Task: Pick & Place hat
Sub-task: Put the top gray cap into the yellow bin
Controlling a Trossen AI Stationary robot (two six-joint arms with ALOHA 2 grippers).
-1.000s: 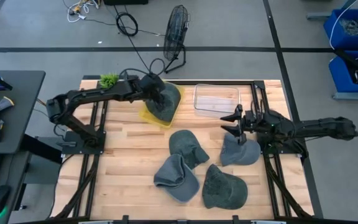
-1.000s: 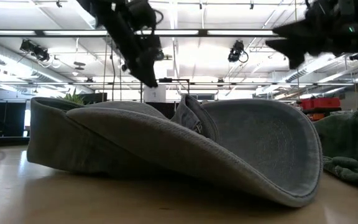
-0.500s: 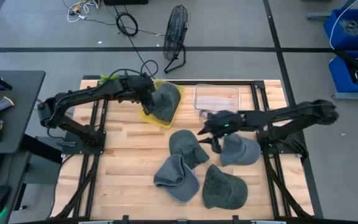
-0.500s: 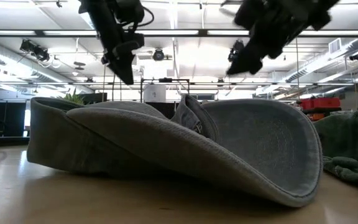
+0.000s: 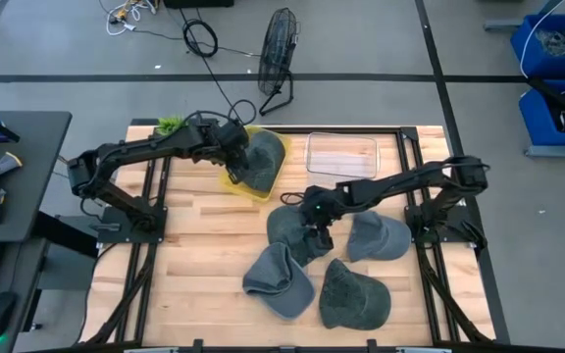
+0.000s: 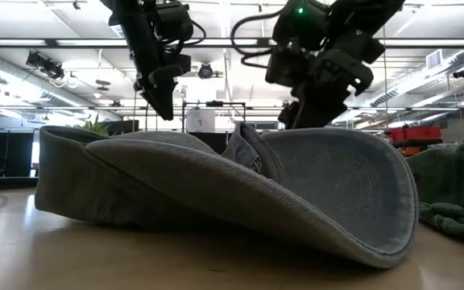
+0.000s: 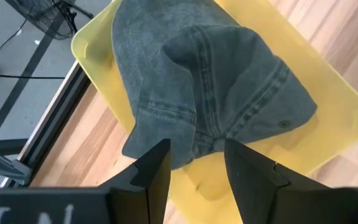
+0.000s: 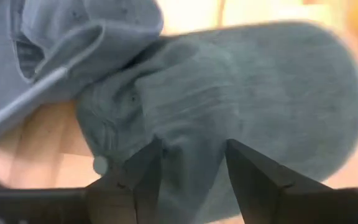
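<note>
Several grey denim hats are in view. One hat (image 5: pixel 261 157) (image 7: pixel 210 93) lies crumpled in the yellow tray (image 5: pixel 231 180) at the far left. My left gripper (image 5: pixel 229 147) (image 7: pixel 194 168) hovers open over it. Three hats lie on the wood: a middle one (image 5: pixel 295 233) (image 8: pixel 229 106), a near-left one (image 5: pixel 278 279) and a near one (image 5: pixel 353 294). Another hat (image 5: pixel 379 235) lies to the right. My right gripper (image 5: pixel 314 212) (image 8: pixel 188 168) hangs open over the middle hat's crown, fingers pointing down.
A clear plastic container (image 5: pixel 341 155) sits at the far edge, right of the yellow tray (image 7: pixel 328 124). A small green plant (image 5: pixel 172 126) stands at the far left corner. In the low view one hat (image 6: pixel 232 193) fills the foreground, with both grippers above and behind it.
My right gripper has swung from above the right-hand hat toward the table's left and come down over the middle hat. My left gripper has drawn back a little toward the table's left, still over the hat in the yellow tray. No hat has moved.
</note>
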